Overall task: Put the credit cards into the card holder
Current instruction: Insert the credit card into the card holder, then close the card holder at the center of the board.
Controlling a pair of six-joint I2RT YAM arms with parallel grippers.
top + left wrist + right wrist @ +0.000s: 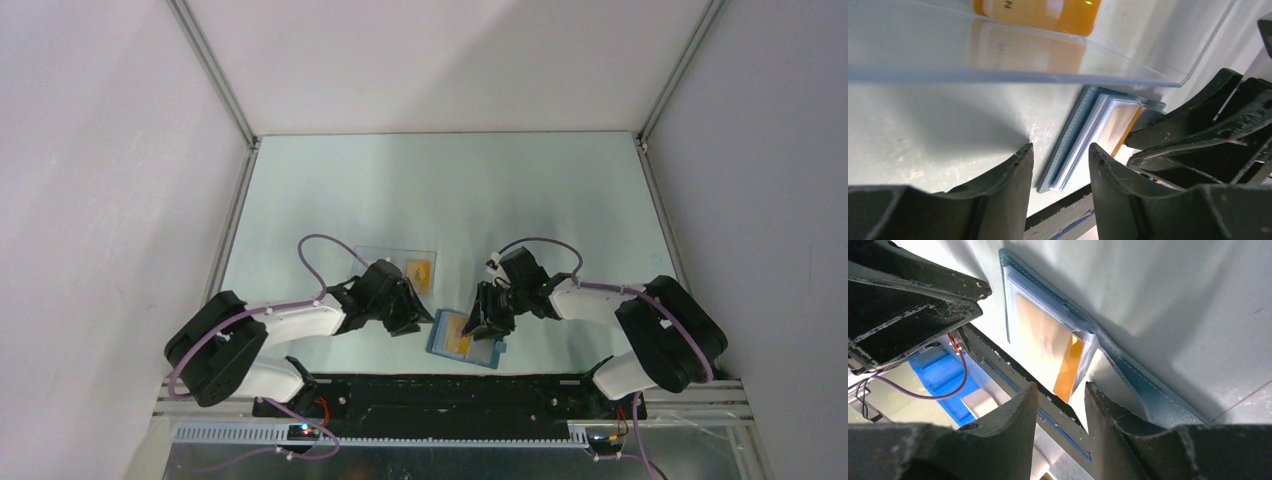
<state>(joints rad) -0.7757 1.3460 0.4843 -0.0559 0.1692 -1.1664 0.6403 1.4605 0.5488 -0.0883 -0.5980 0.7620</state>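
The blue card holder (487, 350) lies open near the table's front edge, between my two grippers. One orange credit card (1069, 373) sits partly in its clear inner pocket, a corner sticking out. A second orange credit card (421, 272) lies farther back on a clear plastic sheet (385, 258). My left gripper (414, 322) stands open just left of the holder (1083, 135), nothing between its fingers (1013, 185). My right gripper (479, 325) is open over the holder's right side (1048, 325), nothing between its fingers either. Its midpoint in the right wrist view (1060, 387) lies near the protruding card corner.
The black front rail (450, 385) runs just below the holder. The plastic sheet's raised edge (1023, 75) lies close in front of the left fingers. Both grippers are close together, the right one (1208, 130) beside the left one's fingers.
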